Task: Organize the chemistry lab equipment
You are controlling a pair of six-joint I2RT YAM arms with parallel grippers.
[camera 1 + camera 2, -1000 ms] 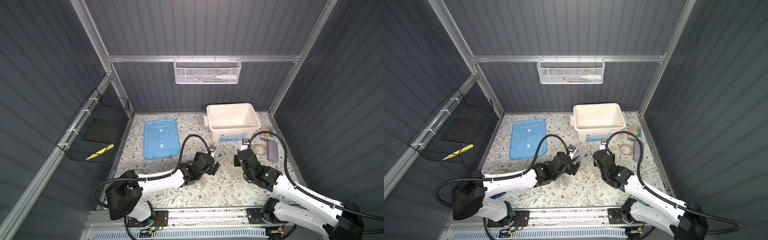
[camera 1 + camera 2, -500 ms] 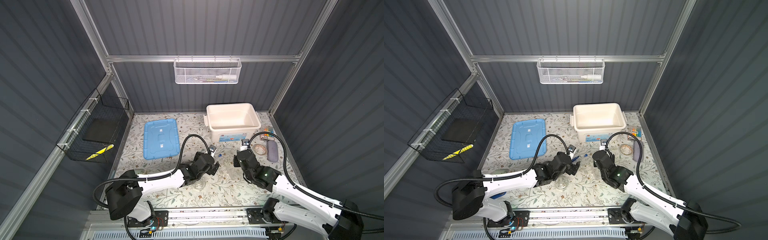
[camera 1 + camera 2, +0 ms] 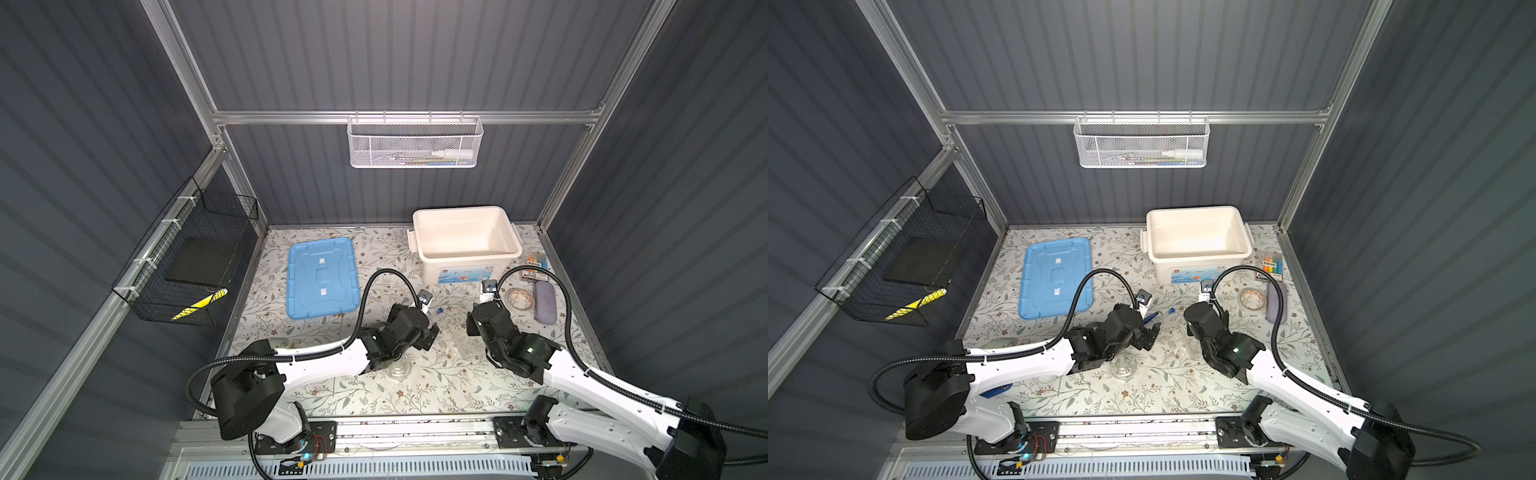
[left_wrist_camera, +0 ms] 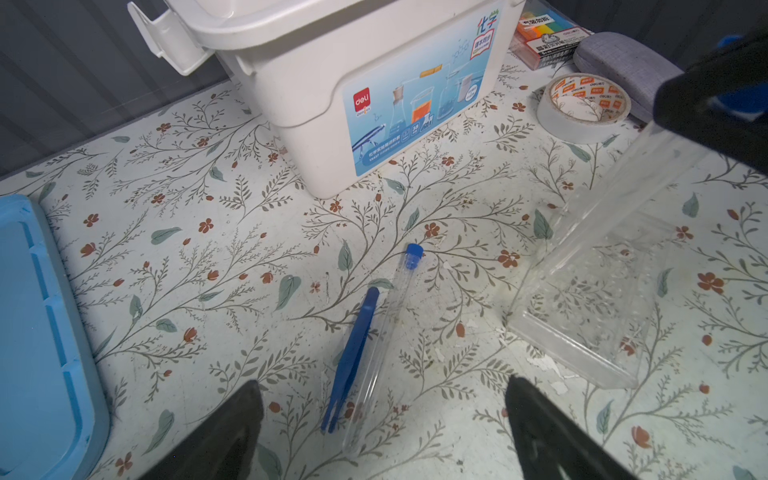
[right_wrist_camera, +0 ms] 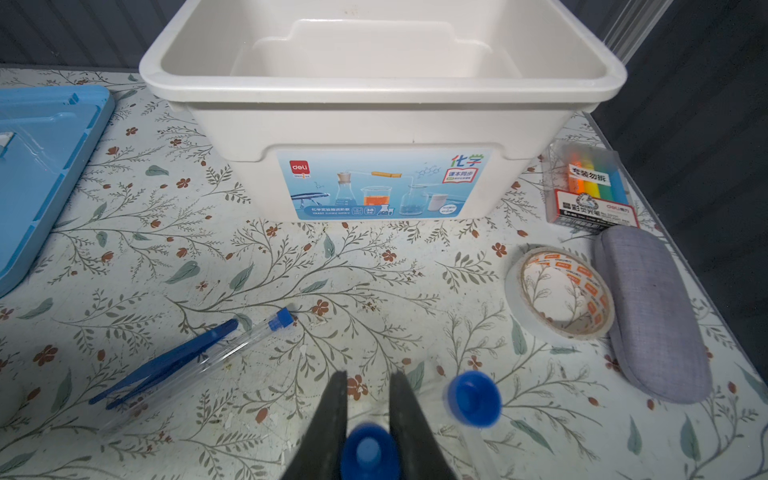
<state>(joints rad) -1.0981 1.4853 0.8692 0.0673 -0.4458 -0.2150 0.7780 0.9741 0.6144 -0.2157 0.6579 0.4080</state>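
Right arm is sitting a touch further toward frame left than in the earlier top views, a v. small shift, while the L arm is keeping the same pose. R gripper point(image 5: 369, 376) is clamping down on the gripped test tube point(image 5: 369, 453), its fingers point(image 5: 332, 419) pressing either side just by the blue cap. In both top views it is hanging right of centre in the lower half of the frame. A 2nd test tube point(image 5: 471, 399), also blue-capped, is standing just beside those fingers. The clear rack point(image 4: 582, 299) is resting on the floral mat point(image 4: 208, 249) right by the R gripper; can't tell whether either tube is seated in it. L gripper point(image 4: 382, 384) is hovering w/ jaws spread wide & gripping nothing, at lower centre of the frame in both top views. Beneath it the 3rd test tube point(image 4: 387, 332) is lying flat on the mat, w/ the blue tweezers point(image 4: 352, 353) lying alongside, touching or v. nearly so. Small clear glassware point(image 3: 399, 370) is standing under the L forearm, also at lower centre of the frame. White bin point(image 5: 232, 124) is sitting open, lid off, right of centre in the top views, & its blue lid point(image 3: 322, 278) is lying flat left of centre. Tape roll point(image 5: 515, 299), grey case point(image 5: 652, 316) & pen pack point(image 5: 590, 187) are lining the mat's right edge, apart from both grippers.
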